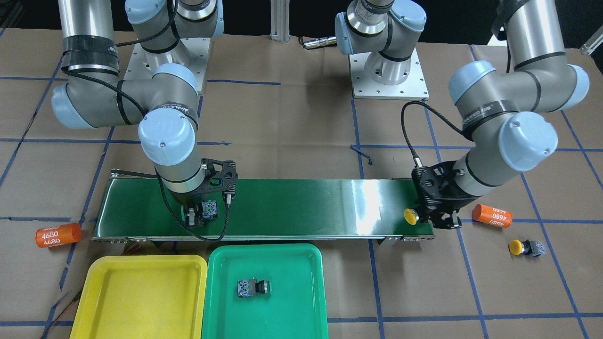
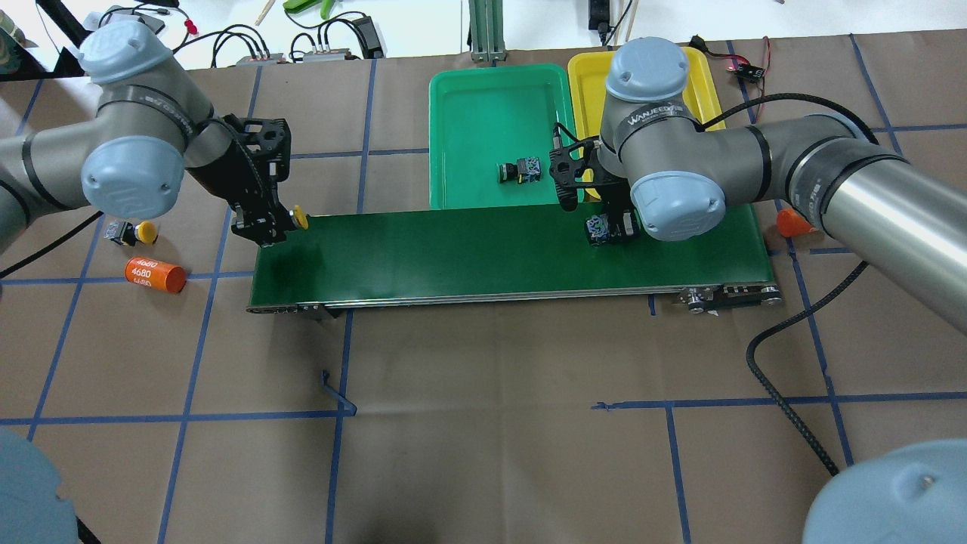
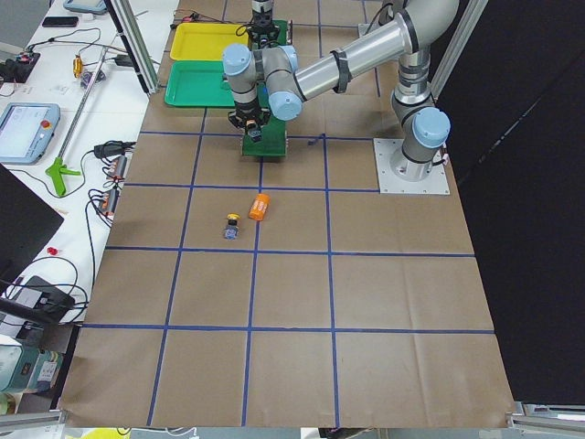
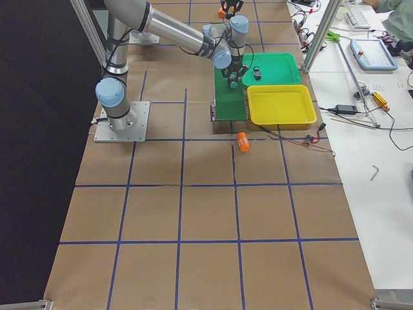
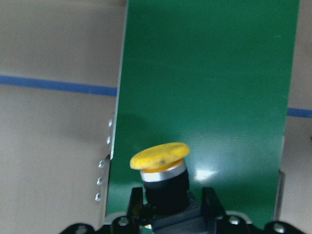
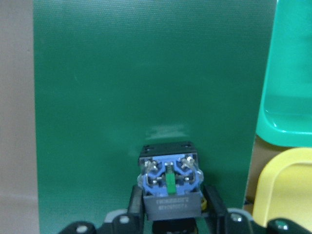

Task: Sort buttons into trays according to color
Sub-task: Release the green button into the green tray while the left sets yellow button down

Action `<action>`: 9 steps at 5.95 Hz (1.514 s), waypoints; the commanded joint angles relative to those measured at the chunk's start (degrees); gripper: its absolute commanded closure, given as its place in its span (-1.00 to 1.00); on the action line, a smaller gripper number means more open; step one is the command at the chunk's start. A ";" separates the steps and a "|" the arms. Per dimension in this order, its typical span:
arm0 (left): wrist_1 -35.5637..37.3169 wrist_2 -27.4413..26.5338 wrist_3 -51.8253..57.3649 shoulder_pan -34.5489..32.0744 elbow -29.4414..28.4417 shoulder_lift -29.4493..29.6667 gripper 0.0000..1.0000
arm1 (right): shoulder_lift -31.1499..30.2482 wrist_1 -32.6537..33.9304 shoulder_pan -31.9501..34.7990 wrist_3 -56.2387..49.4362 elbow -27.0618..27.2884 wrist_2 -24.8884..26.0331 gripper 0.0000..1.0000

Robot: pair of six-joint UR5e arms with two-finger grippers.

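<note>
My left gripper is shut on a yellow-capped button at the conveyor belt's end, with the cap pointing along the belt. My right gripper is shut on a button over the belt's other end, near the trays. That button's blue terminal face shows and its cap is mostly hidden. The green tray holds one button. The yellow tray beside it holds no button. A second yellow button lies on the paper beyond the left gripper.
Two orange cylinders marked 4680 lie on the paper, one off the belt's tray end and one right beside the left gripper. Both trays sit against the belt's far side from the robot. Cables hang from both wrists.
</note>
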State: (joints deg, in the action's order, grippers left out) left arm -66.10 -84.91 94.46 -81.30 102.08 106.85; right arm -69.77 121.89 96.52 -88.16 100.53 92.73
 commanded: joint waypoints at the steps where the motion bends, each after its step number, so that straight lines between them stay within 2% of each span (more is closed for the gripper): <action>1: 6.74 -1.04 0.47 -3.86 6.61 -2.60 0.89 | -2.90 -0.16 -2.56 -1.22 -1.90 -0.01 0.81; 2: 7.03 -1.05 0.12 -3.87 6.81 -3.05 -0.98 | -1.17 0.01 -2.39 -1.14 -6.79 -0.79 0.80; 3: 6.86 -1.05 -0.15 -2.74 6.03 -3.66 -0.97 | 4.15 -0.25 -1.96 -1.31 -12.93 -2.11 0.80; 4: 6.95 -1.14 -3.19 -2.20 5.50 -3.58 -0.97 | 10.12 0.10 -1.34 -1.23 -19.17 -5.69 0.79; 5: 6.51 -5.05 -10.71 2.15 3.50 -2.54 -0.97 | 15.84 0.63 -0.03 -0.27 -25.58 -7.81 0.79; 6: 6.94 -5.61 -13.48 8.20 1.30 -1.05 -0.97 | 21.03 0.80 0.68 0.79 -31.65 -10.01 0.79; 7: 6.95 -5.45 -11.86 13.22 -2.55 1.75 -0.97 | 24.74 1.33 2.16 3.41 -36.15 -12.55 0.76; 8: 6.60 -4.92 -3.49 18.49 -6.68 6.22 -0.97 | 26.08 2.03 2.53 3.87 -36.63 -13.97 -0.13; 9: 6.86 -4.74 2.60 22.11 -8.63 8.96 -0.97 | 25.48 1.43 2.44 4.22 -36.55 -17.90 -0.99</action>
State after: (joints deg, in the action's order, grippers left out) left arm -59.34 -89.88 91.02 -63.23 95.96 112.74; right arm -44.52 123.53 98.86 -84.46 64.42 78.01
